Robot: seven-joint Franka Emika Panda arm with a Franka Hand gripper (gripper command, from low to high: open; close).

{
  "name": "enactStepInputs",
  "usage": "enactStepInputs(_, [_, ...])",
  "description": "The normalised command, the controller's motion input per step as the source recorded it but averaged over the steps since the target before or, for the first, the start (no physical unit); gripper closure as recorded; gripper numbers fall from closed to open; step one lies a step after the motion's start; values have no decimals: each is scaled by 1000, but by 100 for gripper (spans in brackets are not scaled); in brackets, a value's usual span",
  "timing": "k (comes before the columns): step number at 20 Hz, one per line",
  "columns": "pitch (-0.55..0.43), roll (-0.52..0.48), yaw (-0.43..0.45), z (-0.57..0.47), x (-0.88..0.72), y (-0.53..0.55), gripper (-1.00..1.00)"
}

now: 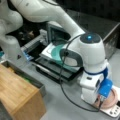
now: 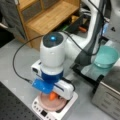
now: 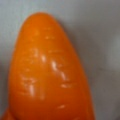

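The gripper point(image 2: 53, 93) is hanging low over a round pinkish plate point(image 2: 51, 103) on a white scale-like base point(image 2: 67, 110), open above a glossy orange tapered carrot-like object point(image 3: 50, 72), which is filling the wrist view and wanting a level, steady hold.

The white arm bends down at the right, its gripper point(image 1: 101, 101) low over a pinkish plate point(image 1: 112, 98) on a white scale point(image 1: 113, 111) near the corner; the fingers are hidden. Farther left a teal bowl point(image 1: 58, 51) sits on a tray point(image 1: 47, 52). A wooden shelf point(image 1: 17, 92) stands near left.
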Motion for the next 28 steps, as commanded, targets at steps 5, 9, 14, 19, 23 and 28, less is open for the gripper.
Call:
enactStepInputs(5, [11,-6,-98,-10,-98,-46,-100])
enactStepInputs(9, [13,-16,-103,-13,-193,-54,-100])
enactStepInputs(14, [1,-16,-114,-61,-234,-49,-100])
enactStepInputs(19, [-24,-9,-122,-98,-240,-12,-100])
enactStepInputs(23, [-52,-17,-110,-91,-213,2,-100])
enactStepInputs(28, [-74,-20,-108,-83,-177,6,-100])
